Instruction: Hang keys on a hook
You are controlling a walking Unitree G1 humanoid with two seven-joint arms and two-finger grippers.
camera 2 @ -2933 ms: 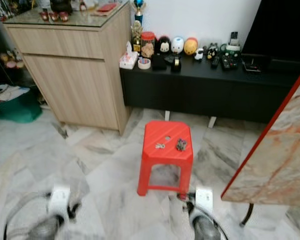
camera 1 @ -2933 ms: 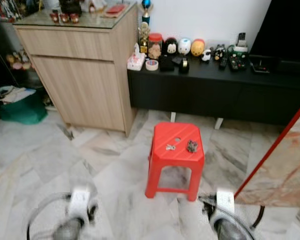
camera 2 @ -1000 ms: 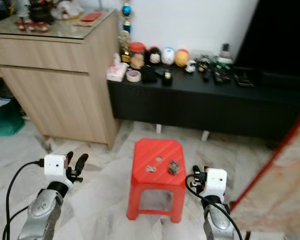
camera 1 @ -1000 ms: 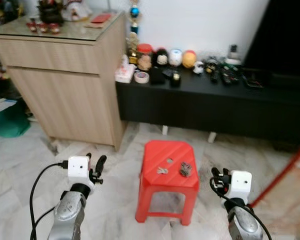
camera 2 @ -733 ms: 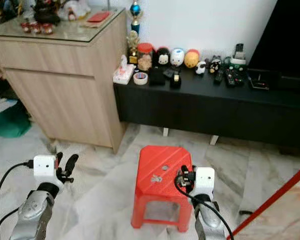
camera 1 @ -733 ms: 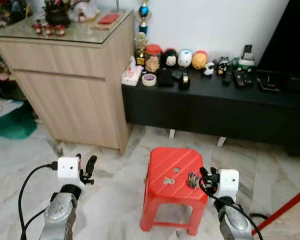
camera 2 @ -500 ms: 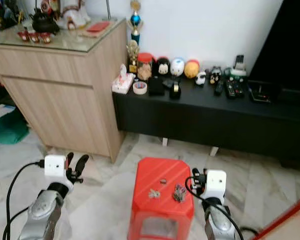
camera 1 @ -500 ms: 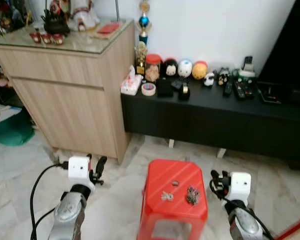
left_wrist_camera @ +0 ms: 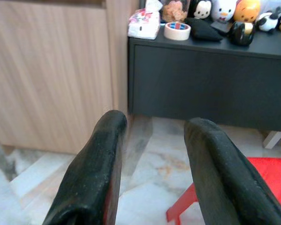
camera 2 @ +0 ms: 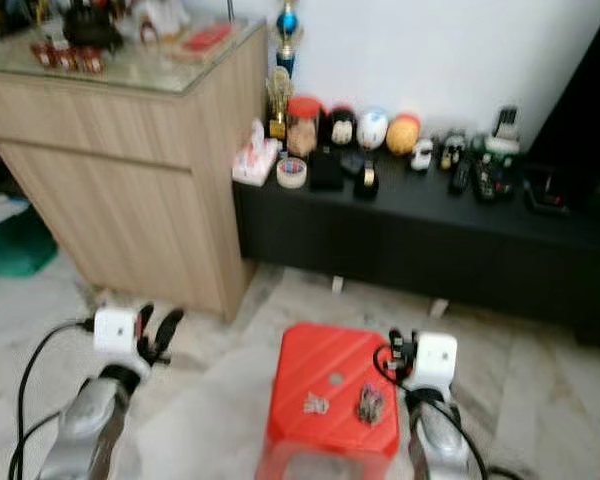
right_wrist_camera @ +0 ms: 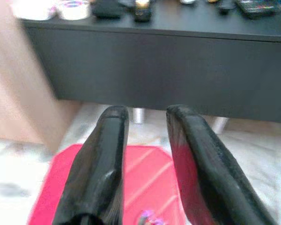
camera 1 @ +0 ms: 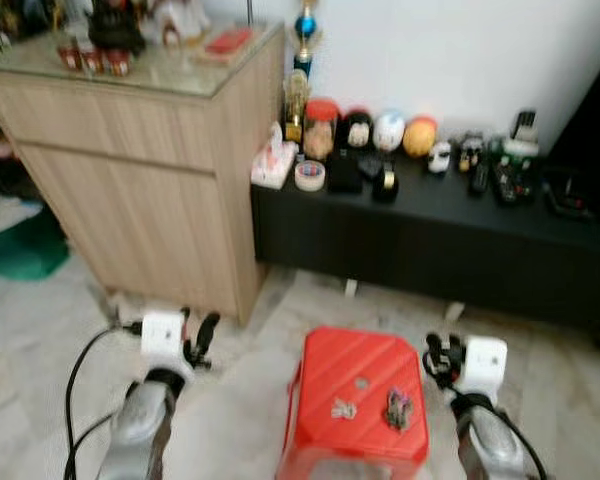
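Note:
Two small bunches of keys lie on a red plastic stool (camera 1: 325, 360): a silvery bunch (camera 1: 341, 408) on the left and a darker bunch (camera 1: 397, 408) on the right. A small round hole in the stool's top is just behind them. My right gripper (camera 1: 441, 352) is held at the stool's right edge, open and empty, a short way from the darker bunch. My left gripper (camera 1: 198, 336) hovers left of the stool over the floor, also open and empty. The stool's top (right_wrist_camera: 140, 164) lies below the right fingers (right_wrist_camera: 196, 159) in the right wrist view.
Behind the stool stands a low black console (camera 1: 450, 225) with figurines, a tape roll (camera 1: 309, 176) and remotes. A tall wooden cabinet (camera 1: 130, 170) stands at the left, a green bin (camera 1: 20, 250) beside it. Marble floor (camera 1: 40, 350) surrounds the stool.
The view has come closer to the stool and console and tilted a little. Both arms, low and blurred 2.9 s ago, are now raised beside the stool, fingers open.

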